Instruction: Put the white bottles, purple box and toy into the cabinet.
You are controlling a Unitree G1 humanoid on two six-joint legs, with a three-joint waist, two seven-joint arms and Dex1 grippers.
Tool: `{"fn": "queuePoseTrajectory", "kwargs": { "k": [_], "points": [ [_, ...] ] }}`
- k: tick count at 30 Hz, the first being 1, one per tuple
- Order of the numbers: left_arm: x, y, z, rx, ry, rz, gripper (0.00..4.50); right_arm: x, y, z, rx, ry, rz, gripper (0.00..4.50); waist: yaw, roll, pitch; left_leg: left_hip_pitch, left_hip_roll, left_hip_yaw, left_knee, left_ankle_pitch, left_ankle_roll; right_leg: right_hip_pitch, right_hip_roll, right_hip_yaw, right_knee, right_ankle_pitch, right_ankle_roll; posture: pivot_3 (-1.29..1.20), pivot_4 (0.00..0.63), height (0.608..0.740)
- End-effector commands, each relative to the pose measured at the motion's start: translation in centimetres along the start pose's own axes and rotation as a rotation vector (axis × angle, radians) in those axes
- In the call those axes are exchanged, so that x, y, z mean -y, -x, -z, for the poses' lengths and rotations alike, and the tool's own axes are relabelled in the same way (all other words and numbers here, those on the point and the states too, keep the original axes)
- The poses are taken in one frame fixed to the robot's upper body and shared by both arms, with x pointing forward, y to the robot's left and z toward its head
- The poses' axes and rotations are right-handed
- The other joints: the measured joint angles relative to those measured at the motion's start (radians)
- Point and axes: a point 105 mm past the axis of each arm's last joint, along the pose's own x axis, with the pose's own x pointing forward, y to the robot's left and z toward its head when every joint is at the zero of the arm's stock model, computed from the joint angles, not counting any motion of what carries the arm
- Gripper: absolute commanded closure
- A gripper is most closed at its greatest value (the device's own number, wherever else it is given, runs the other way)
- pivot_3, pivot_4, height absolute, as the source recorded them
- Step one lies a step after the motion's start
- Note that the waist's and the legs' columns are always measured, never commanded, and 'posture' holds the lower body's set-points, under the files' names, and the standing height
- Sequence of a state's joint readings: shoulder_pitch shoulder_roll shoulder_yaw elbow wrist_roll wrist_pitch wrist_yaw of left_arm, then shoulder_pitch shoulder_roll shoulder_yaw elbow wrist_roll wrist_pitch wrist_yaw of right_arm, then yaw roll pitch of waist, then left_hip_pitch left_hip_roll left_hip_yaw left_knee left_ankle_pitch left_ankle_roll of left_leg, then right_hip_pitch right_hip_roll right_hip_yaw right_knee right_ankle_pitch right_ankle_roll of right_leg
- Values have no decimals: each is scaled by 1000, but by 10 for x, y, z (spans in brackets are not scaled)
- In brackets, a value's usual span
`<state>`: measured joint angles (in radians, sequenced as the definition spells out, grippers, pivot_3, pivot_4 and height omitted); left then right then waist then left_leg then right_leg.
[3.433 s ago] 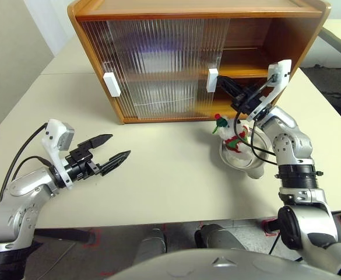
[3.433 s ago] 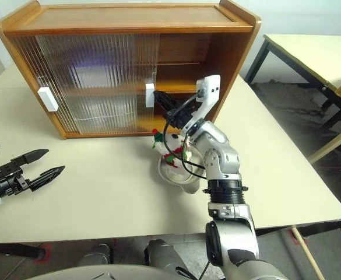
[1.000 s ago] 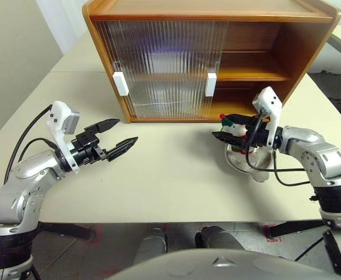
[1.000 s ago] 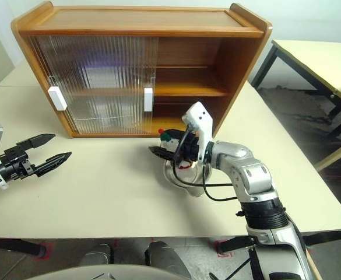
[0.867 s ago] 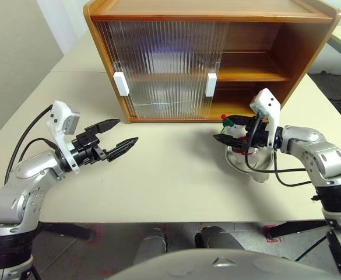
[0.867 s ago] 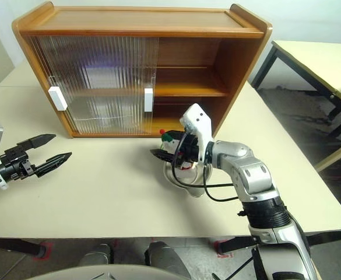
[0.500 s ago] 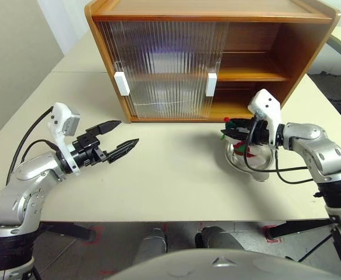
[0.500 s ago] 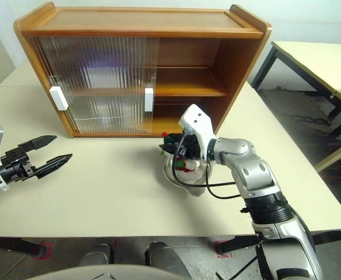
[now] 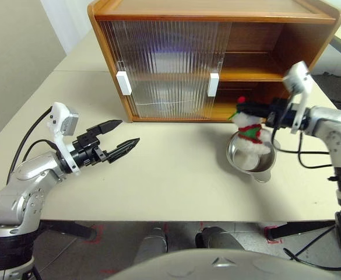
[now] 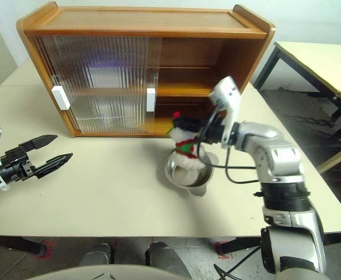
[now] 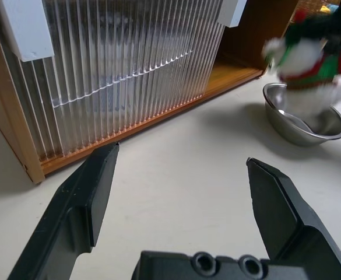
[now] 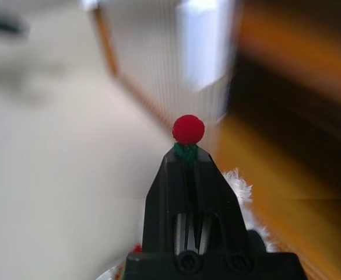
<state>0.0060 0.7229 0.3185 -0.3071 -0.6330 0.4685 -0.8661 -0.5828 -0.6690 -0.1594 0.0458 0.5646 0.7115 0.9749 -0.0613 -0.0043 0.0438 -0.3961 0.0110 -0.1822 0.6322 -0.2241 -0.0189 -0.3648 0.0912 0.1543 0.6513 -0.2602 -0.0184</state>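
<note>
My right gripper [image 9: 244,108] is shut on the green, red-tipped hat of the toy [image 9: 250,133]. The fluffy white figure hangs partly in the steel bowl [image 9: 250,158], in front of the cabinet [image 9: 217,11]. In the right wrist view the red hat tip [image 12: 188,129] pokes out past the shut fingertips. The cabinet's right side stands open, with bare shelves. My left gripper [image 9: 130,132] hovers open and empty over the table at the left, pointing toward the cabinet. The white bottles and purple box are out of view; a purplish blur shows behind the ribbed doors.
The ribbed sliding doors [image 9: 164,64] cover the cabinet's left and middle, with white handles [image 9: 123,83]. The bowl [image 11: 301,125] sits close to the cabinet's open lower shelf. A second table [image 10: 316,58] stands at the far right.
My right gripper has shut on the toy's hat and lifted the toy up and to the right, partly out of the bowl. The left arm has stayed where it was.
</note>
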Motion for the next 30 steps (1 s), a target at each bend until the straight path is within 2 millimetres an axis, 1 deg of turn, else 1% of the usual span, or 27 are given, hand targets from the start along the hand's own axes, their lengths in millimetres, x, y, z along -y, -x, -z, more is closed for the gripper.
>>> {"fn": "queuePoseTrajectory", "kwargs": {
  "k": [1, 4, 8, 11, 12, 17, 22, 24, 26, 30],
  "points": [
    [-1, 2, -3, 11, -4, 0, 0, 10, 8, -38, 191, -99, 39, 4460, -1, 0, 0, 0, 0, 0, 0, 0, 0, 0, 0, 0, 0, 0, 0, -109, 64, 740],
    [-1, 2, -4, 13, -7, 0, 0, 21, 10, -53, 300, -134, 102, 4460, -1, 0, 0, 2, 0, 0, -1, 0, 0, 0, 1, 0, 0, 0, -1, -110, 64, 740],
    [-3, 1, -6, 22, -13, -9, 0, 34, 10, -76, 494, -226, 174, 4460, -1, 1, 0, 3, 2, -3, -3, 0, 0, -1, 1, 0, 1, 1, -1, -109, 62, 740],
    [-4, 3, -5, 16, -16, -10, 0, 46, 11, -87, 609, -290, 240, 4460, -1, 2, 0, 3, 2, -3, -4, 0, 1, -1, 1, 1, 1, 2, 0, -108, 57, 740],
    [-5, 4, -6, 16, -18, -12, 0, 49, 11, -87, 627, -304, 258, 4460, -2, 2, 0, 3, 2, -3, -4, 0, 1, -2, 1, 1, 1, 3, 2, -107, 56, 740],
    [-6, 7, -9, 25, -22, -20, 0, 60, 5, -83, 659, -322, 322, 4460, -5, 2, 0, 3, 3, -4, -5, -2, 3, -2, 0, 0, 1, 3, 4, -110, 55, 740],
    [-4, 8, -9, 23, -24, -12, 0, 73, 1, -93, 798, -374, 380, 4460, -11, 3, 0, 1, 3, -3, -6, -2, 4, -4, 0, 0, 1, 4, 5, -116, 56, 740],
    [-2, 7, -10, 23, -23, -5, 0, 79, -3, -96, 855, -413, 413, 4460, -14, 3, 0, 0, 4, -4, -6, -2, 4, -5, 0, 0, 2, 4, 5, -116, 55, 740],
    [-2, 6, -11, 13, -40, 2, 0, 82, -9, -94, 890, -457, 431, 4460, -15, 3, 0, 0, 4, -4, -6, -2, 4, -6, 0, 0, 2, 4, 5, -116, 55, 740],
    [-6, 11, -19, 16, -63, -7, 0, 92, -12, -87, 951, -543, 486, 4460, -15, 4, 0, -3, 5, -5, -6, -2, 4, -8, 0, -1, 2, 5, 3, -106, 57, 740]
  ]
}}
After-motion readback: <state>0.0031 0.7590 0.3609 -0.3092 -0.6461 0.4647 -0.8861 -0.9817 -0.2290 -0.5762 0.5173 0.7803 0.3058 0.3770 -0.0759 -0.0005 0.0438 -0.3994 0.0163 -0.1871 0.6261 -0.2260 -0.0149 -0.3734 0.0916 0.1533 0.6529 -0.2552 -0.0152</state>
